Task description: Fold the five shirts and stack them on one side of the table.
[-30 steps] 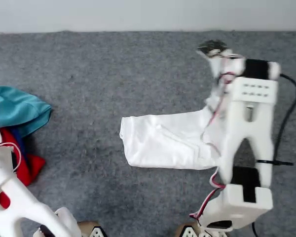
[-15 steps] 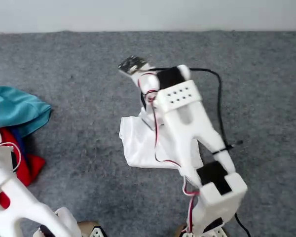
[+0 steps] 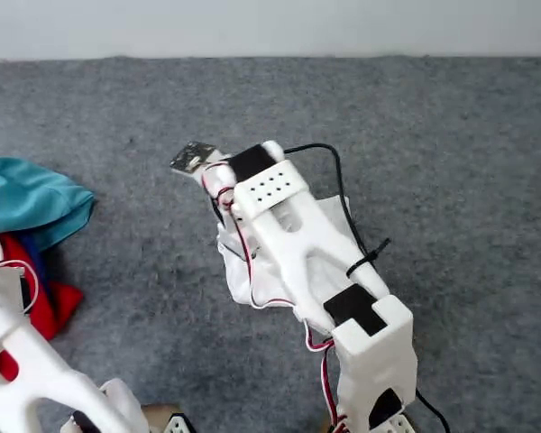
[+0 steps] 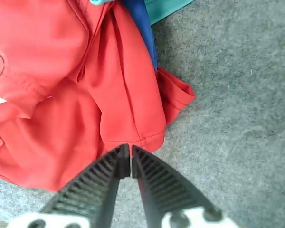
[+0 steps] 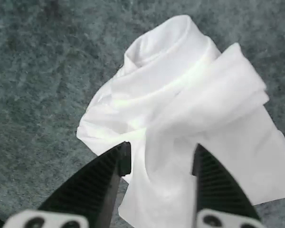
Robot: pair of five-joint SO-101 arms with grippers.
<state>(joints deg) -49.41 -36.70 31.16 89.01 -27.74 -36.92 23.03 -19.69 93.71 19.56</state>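
A white shirt [image 3: 239, 271] lies bunched in the middle of the grey table, mostly under the right arm. In the right wrist view the white shirt [image 5: 180, 80] is rolled and folded over itself. My right gripper [image 5: 160, 159] hovers just over it, open, its fingers wide apart above the cloth. At the left edge lies a pile with a teal shirt [image 3: 32, 198] above a red shirt [image 3: 54, 302]. My left gripper [image 4: 131, 152] is shut, its tips at the hem of the red shirt [image 4: 61, 95]. A blue shirt [image 4: 142, 28] peeks out between the red one and the teal shirt [image 4: 166, 7].
The grey carpet-like table top [image 3: 451, 162] runs back to a pale wall. The left arm [image 3: 18, 352] stands at the front left corner beside the pile. A black cable [image 3: 343, 203] loops over the right arm.
The right arm has swung from the right side of the table to the left, dragging the white shirt's right part over onto its left part. The left arm has not moved.
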